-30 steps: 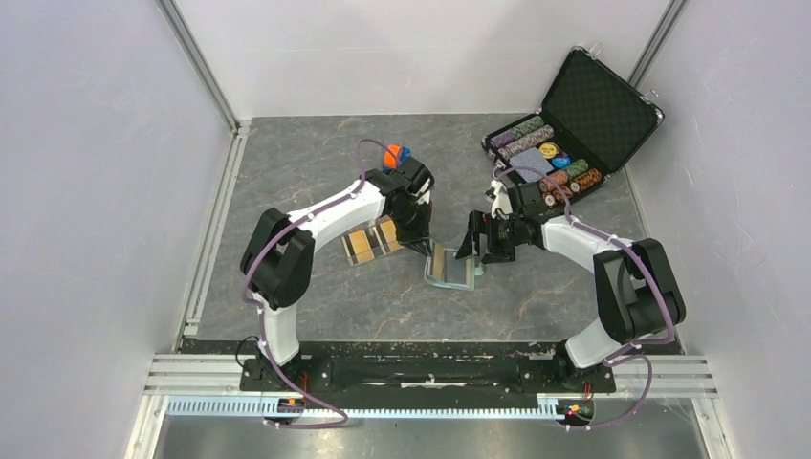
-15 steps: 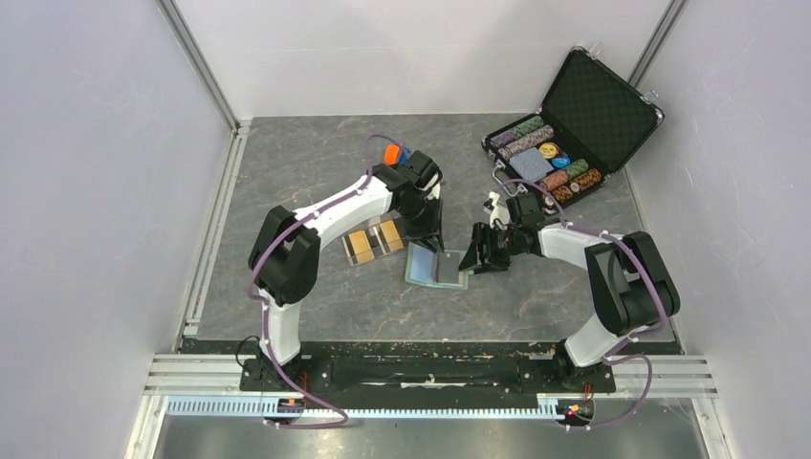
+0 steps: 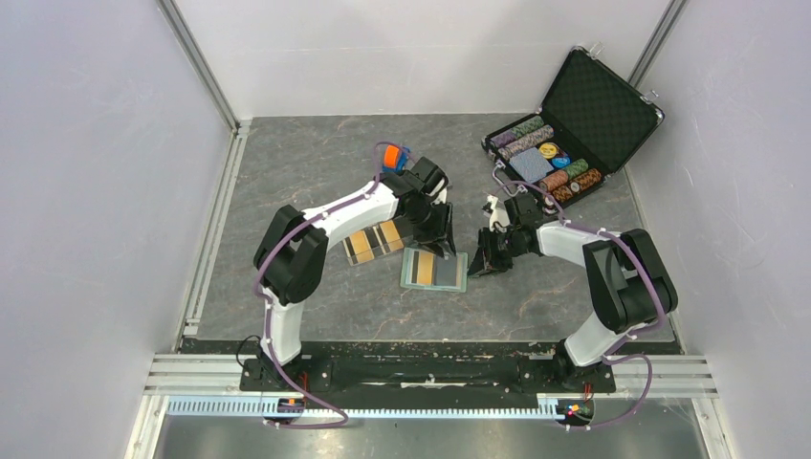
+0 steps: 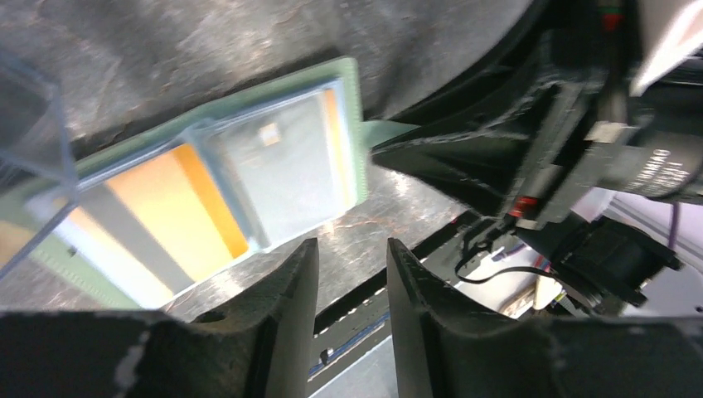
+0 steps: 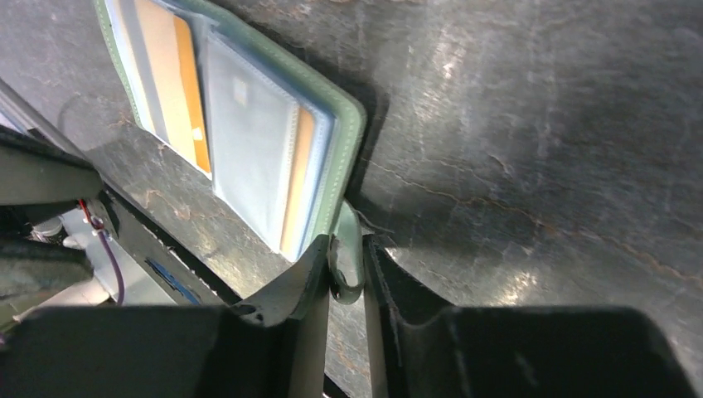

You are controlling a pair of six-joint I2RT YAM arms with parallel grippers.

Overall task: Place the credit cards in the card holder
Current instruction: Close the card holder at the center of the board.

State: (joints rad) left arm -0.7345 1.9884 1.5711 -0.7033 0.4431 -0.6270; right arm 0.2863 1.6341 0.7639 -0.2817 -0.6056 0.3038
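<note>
Card holder — tab between right fingers

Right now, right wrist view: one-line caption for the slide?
Open card holder, orange credit cards in its clear pockets, snap tab pinched by the right gripper.

Robotics lab test cell. Evidence: plain white enclosure panels, aluminium profile framing, cabled left arm and right arm bolted to base rail at grey desk edge.
</note>
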